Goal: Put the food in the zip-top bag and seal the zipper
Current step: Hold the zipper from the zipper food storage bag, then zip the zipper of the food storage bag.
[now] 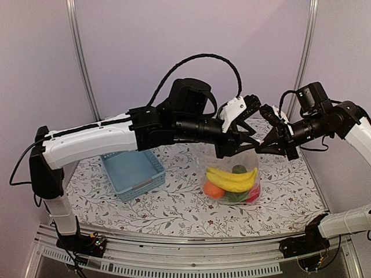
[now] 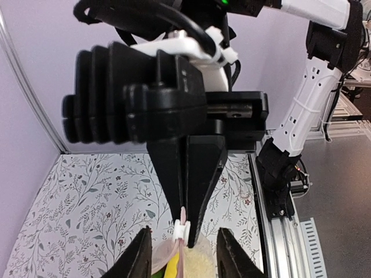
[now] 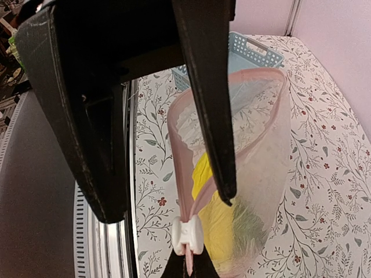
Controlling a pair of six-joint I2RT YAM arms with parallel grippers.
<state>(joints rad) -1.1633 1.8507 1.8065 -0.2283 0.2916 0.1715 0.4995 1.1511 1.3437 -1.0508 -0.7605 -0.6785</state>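
Observation:
The clear zip-top bag [image 1: 227, 159] stands on the floral table with its mouth open [image 3: 261, 150]. Inside it lies the food: a yellow banana [image 1: 232, 178], an orange [image 1: 213, 190], green pieces [image 1: 239, 169] and a red ball [image 1: 253, 196]. The pink zipper [image 3: 181, 156] ends in a white slider [image 3: 186, 236] at the bag's right corner. My right gripper [image 3: 191, 267] is shut on the zipper's end tab just past that slider [image 2: 182, 230]. From the other side, my left gripper [image 2: 184, 229] is open, its fingers either side of the slider. One left finger [image 3: 211, 116] hangs over the bag's mouth.
A light blue slotted basket [image 1: 134, 172] sits left of the bag, with nothing showing inside it. Both arms meet above the bag's right side. A metal rail [image 1: 191, 246] runs along the near table edge. Booth walls close the back and sides.

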